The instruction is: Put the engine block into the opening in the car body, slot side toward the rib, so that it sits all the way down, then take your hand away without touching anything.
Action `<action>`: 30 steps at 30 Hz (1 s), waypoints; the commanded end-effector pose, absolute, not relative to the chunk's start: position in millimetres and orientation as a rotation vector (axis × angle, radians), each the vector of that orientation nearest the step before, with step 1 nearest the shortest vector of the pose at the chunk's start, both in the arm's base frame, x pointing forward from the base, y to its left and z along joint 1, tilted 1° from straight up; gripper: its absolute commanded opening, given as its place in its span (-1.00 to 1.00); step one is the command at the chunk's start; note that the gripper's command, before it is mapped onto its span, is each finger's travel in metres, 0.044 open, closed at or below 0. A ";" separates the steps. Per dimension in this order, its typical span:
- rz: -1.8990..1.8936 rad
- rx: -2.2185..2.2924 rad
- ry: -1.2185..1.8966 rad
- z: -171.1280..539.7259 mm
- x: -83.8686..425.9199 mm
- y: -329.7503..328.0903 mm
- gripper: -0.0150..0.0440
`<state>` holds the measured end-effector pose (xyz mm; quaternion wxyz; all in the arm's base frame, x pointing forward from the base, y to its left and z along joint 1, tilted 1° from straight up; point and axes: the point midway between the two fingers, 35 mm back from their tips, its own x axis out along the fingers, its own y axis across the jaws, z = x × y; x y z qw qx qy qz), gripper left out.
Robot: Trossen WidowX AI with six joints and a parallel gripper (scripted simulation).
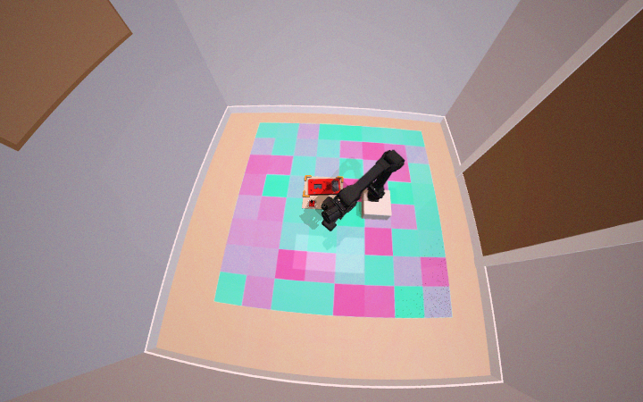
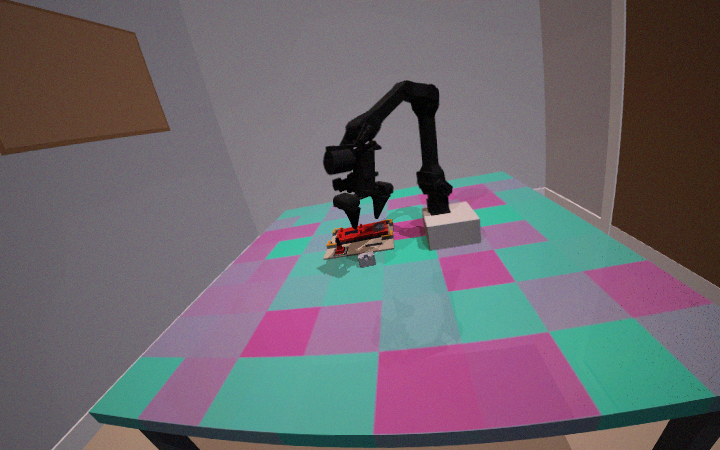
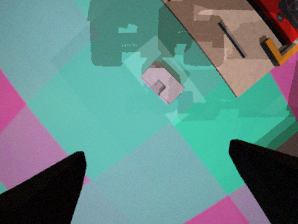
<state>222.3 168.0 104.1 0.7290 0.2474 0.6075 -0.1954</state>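
Observation:
The small grey engine block (image 2: pixel 366 258) (image 3: pixel 162 84) lies on the table in front of the board. A notch shows on its upper face in the wrist view; in the top view the arm hides it. The red car body (image 1: pixel 324 190) (image 2: pixel 366 230) (image 3: pixel 291 33) rests on the board between orange corner brackets. Its opening shows as a dark rectangle; I cannot make out the rib. My gripper (image 2: pixel 366 222) (image 3: pixel 160 152) is open and empty, fingers pointing down, above the table. In the wrist view the engine block lies beyond the line between the fingertips, roughly midway sideways.
The pale board (image 2: pixel 383 245) (image 3: pixel 231 75) carries a small red part with a post (image 1: pixel 312 203) at its left end and a thin dark bar (image 3: pixel 231 39). The white block (image 1: pixel 377 209) (image 2: pixel 453 234) under the arm's base stands to the right of the board.

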 end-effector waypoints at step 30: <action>-1.094 1.135 1.272 24.4 259.7 137.2 1.00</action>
